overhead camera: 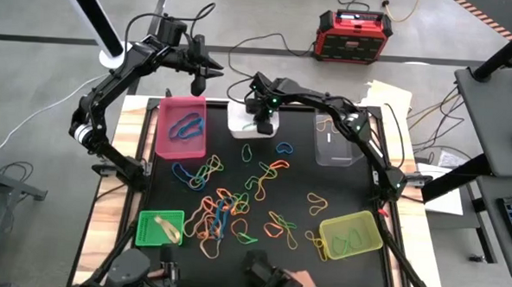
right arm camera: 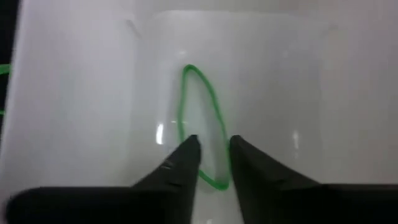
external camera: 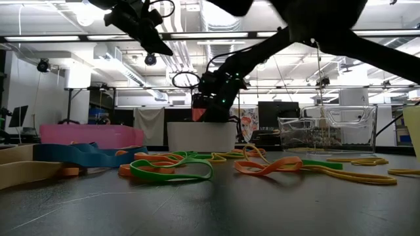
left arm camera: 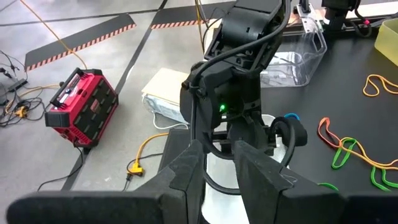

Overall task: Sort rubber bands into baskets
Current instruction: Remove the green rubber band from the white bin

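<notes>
**Green band in the white basket**

A green rubber band [right arm camera: 202, 124] lies on the white basket's [overhead camera: 242, 124] floor. The right hand [right arm camera: 210, 149] hangs over it, fingers narrowly parted, gripping nothing. The left hand [overhead camera: 200, 82], slightly parted and empty, hovers beyond the basket's far-left corner.

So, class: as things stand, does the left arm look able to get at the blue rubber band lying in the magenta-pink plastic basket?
Probably yes. The left tool hangs just past the magenta-pink plastic basket, and nothing covers the blue rubber band. The right tool is off over the white plastic basket.
</notes>
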Controlling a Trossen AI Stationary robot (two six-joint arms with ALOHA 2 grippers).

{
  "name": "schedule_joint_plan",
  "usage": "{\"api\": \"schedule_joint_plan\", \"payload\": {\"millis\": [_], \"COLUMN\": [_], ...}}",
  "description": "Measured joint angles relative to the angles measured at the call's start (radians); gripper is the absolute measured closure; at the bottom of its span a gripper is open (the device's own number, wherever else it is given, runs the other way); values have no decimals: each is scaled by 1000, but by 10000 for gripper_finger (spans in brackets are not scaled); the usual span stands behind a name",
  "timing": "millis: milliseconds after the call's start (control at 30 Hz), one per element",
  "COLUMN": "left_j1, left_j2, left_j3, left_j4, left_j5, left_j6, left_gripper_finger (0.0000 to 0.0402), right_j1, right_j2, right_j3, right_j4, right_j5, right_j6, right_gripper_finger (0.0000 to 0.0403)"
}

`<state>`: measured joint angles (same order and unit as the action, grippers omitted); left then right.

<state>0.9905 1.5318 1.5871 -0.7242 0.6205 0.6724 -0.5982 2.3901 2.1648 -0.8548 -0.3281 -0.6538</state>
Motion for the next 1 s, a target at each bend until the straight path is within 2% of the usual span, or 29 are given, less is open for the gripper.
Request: {"api": "schedule_joint_plan", "payload": {"millis": [33, 100, 433, 500, 633, 700, 867, 1000], "left_j1": [0, 0, 0, 0, -1, -1, -1, -2], "left_j2": [0, 0, 0, 0, 0, 0, 0, 0], "left_j3": [0, 0, 0, 0, 0, 0, 0, 0], "left_j4": [0, 0, -2, -3, -5, -5, -5, 4], "left_j5": [0, 0, 0, 0, 0, 0, 0, 1], "left_j6": [0, -1, -8, -8, -8, -8, -8, -8], "left_gripper_finger": [323, 323, 323, 323, 323, 323, 323, 323], "right_j1": [-2, -5, -5, -9, -32, -49, -100, -120], "right_j2": [0, -3, -121, -140, -157, -163, -203, -183], "right_j3": [9, 21, 35, 35, 35, 34, 38, 33], "right_j4": [-8, -13, -52, -48, -39, -84, -229, -262], "right_j5": [4, 13, 19, 78, 298, 307, 301, 302], "right_j6": [-4, -17, -20, 16, 144, 222, 583, 635], "right_gripper_finger": [369, 385, 394, 394, 390, 378, 315, 256]}}
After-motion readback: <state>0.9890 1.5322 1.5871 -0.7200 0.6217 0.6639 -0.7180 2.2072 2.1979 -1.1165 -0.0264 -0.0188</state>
